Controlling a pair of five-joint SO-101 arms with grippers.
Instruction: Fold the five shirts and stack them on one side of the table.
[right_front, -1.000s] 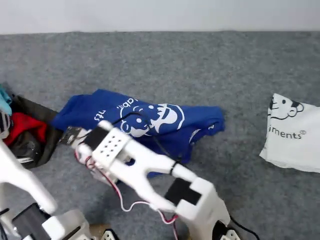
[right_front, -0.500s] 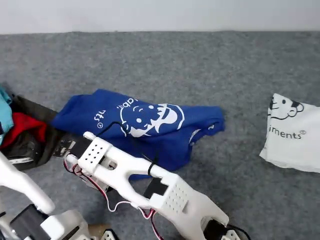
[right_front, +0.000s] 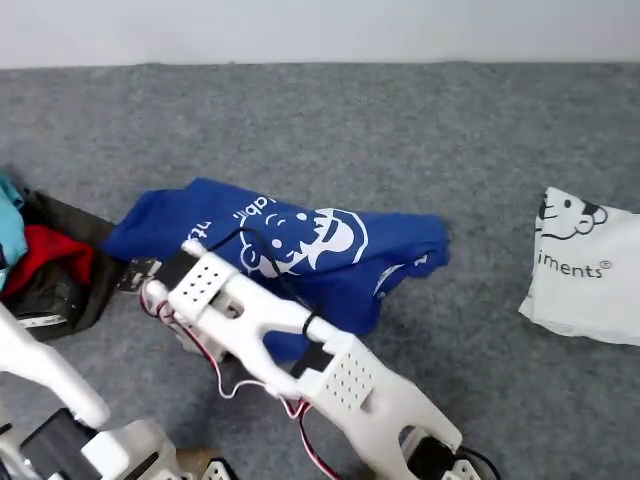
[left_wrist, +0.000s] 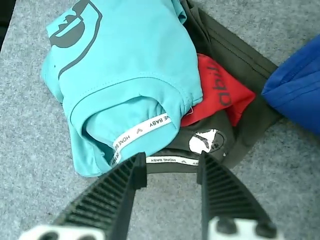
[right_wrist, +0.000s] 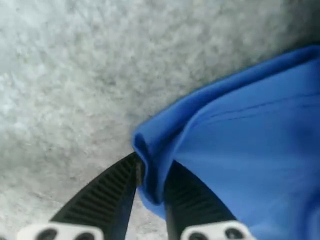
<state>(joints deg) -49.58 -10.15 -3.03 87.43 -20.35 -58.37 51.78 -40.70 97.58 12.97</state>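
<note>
- The right gripper (right_wrist: 152, 167) is pinching an edge of the blue shirt (right_front: 300, 245), which is lying mid-table.
- The left gripper (left_wrist: 167, 167) is hanging open over the shirt pile (left_wrist: 130, 75).
- The thin pinch is risking a slip when pulled.

High cam looks down over table (right_front: 400, 130) from the arms' side; wrist cams aim down, right very close; all share blue shirt (right_front: 300, 250).

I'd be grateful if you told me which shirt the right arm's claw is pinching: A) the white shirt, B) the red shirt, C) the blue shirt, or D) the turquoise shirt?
C: in the right wrist view, the right claw is closed on a folded edge of the blue shirt, with the fabric bunched between its fingers.
</note>
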